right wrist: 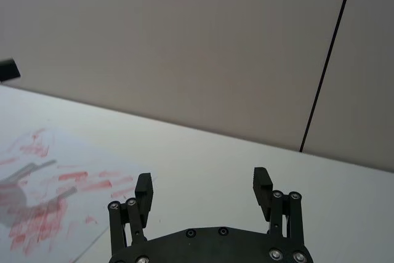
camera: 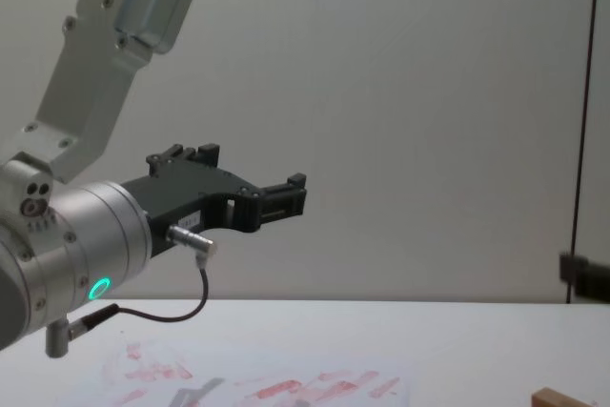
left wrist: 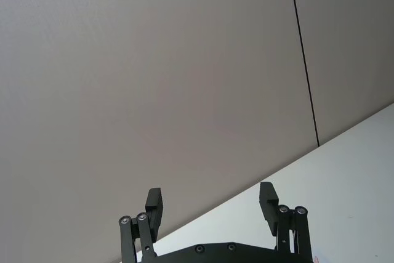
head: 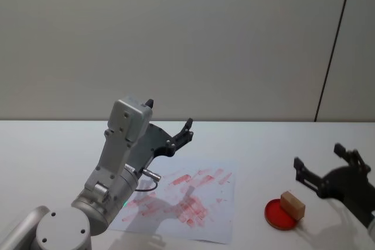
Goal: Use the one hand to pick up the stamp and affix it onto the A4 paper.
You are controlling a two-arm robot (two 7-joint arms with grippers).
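The stamp [head: 292,204], a small tan wooden block, rests on a round red ink pad [head: 276,215] at the right of the table; its top edge also shows in the chest view [camera: 570,397]. My right gripper [head: 319,156] hovers just behind and to the right of it, open and empty, its fingers [right wrist: 261,183] spread wide. The A4 paper [head: 214,215], white with smudgy red prints, lies flat in the middle [right wrist: 55,183] [camera: 286,390]. My left gripper [head: 169,114] is raised above the paper's far left part, open, holding nothing [left wrist: 210,192] [camera: 243,171].
The white table [head: 263,139] runs back to a plain grey wall. A thin dark vertical seam [head: 334,45] marks the wall at the right. The left arm's silver wrist [camera: 86,245] with a green light and a looping black cable stands over the paper's left side.
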